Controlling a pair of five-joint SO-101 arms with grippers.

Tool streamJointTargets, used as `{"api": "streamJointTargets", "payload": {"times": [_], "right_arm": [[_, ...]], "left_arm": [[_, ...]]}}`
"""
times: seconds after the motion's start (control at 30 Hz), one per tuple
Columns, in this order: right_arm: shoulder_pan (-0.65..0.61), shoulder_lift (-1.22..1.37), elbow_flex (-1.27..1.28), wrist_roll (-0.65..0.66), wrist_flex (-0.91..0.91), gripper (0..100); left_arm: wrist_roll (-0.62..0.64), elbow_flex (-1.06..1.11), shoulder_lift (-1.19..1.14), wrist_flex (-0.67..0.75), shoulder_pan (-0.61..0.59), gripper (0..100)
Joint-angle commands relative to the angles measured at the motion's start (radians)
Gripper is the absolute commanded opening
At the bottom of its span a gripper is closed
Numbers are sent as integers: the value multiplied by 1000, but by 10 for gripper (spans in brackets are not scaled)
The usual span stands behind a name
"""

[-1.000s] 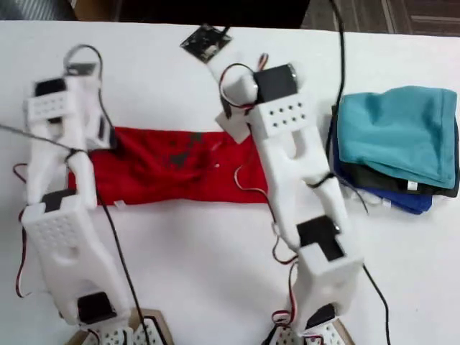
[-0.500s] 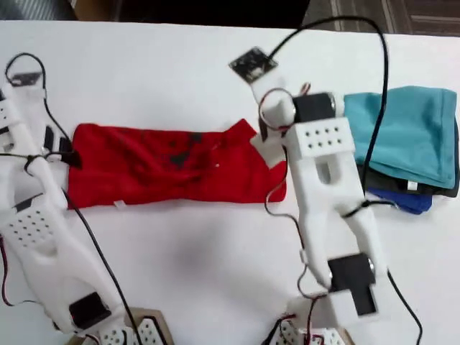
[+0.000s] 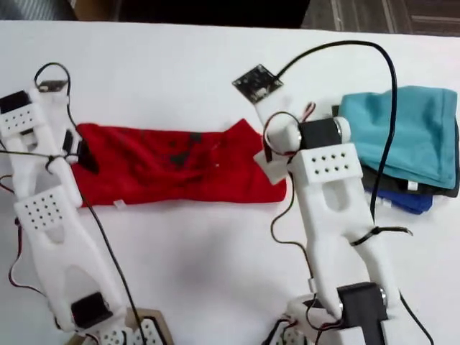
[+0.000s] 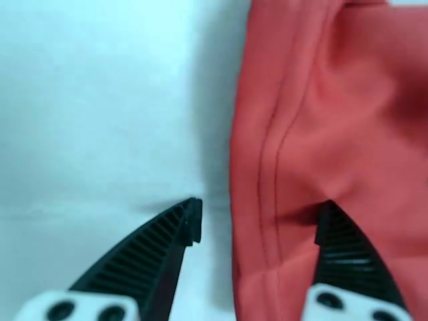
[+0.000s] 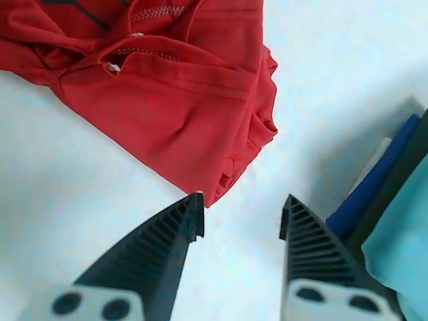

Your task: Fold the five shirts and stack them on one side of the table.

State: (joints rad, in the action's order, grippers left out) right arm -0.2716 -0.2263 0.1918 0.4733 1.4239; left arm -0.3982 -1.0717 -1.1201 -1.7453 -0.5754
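The red shirt (image 3: 172,167) lies flat on the white table (image 3: 215,251), and it is folded into a long strip. One arm stands at each end of it. At the shirt's left end is the left gripper (image 4: 261,210), and its two black fingers are spread apart. One finger is over bare table just off the shirt's edge. The other is over the red cloth, and it may be touching the cloth, but that is hard to tell. At the shirt's right end is the right gripper (image 5: 242,204), and it is spread apart too, holding nothing. It hangs over the thin bare gap between the shirt's end and a pile of folded shirts, with one finger tip just beside the red corner. The pile sits just past that end, with a teal shirt (image 3: 402,133) on top, a black shirt (image 3: 392,183) under it and a blue shirt (image 3: 406,201) at the bottom. There is lots of bare table on the near side of the red shirt, between the two arms, and more on its far side. A small black board (image 3: 256,81) on a wire hangs over the far side. The red shirt is wrinkly, with dark print near its middle and bunched folds at its right end. A small white tag (image 3: 118,205) sticks out of its near edge.
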Motion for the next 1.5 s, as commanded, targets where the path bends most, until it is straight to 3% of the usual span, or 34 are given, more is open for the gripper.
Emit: {"api": "streamJointTargets", "payload": {"times": [0.0, 0.07, 0.23, 0.33, 0.5, 0.6, 0.67, 0.8, 0.93, 1.1, 1.27, 1.47], "right_arm": [[12, -50, -3, -6, -8, 197], [15, -50, -3, -8, -12, 197], [15, -50, -5, -8, -13, 197], [15, -51, -5, -8, -8, 197], [45, -62, -3, -8, 24, 189], [76, -154, 44, -8, 19, 91], [87, -246, 127, -2, -15, 11], [120, -420, 384, 38, -102, 76], [179, -539, 698, 95, -269, 80], [186, -608, 1003, 92, -489, 80], [196, -621, 1200, 91, -682, 80], [245, -651, 1226, 6, -716, 80]], "left_arm": [[-77, -38, -41, -25, 38, 287], [-144, -33, -54, -40, 54, 242], [-245, 21, -55, -40, 58, 15], [-316, 71, -55, -41, 52, 23], [-331, 47, -29, -41, -41, 24], [-374, 19, 41, -41, -127, 24], [-416, 19, 101, -41, -173, 24], [-430, 44, 216, -41, -236, 24], [-420, 163, 327, -41, -236, 24], [-316, 374, 508, -43, -101, 24], [-141, 567, 763, -43, 155, 24], [18, 624, 913, -37, 476, 24]]}}
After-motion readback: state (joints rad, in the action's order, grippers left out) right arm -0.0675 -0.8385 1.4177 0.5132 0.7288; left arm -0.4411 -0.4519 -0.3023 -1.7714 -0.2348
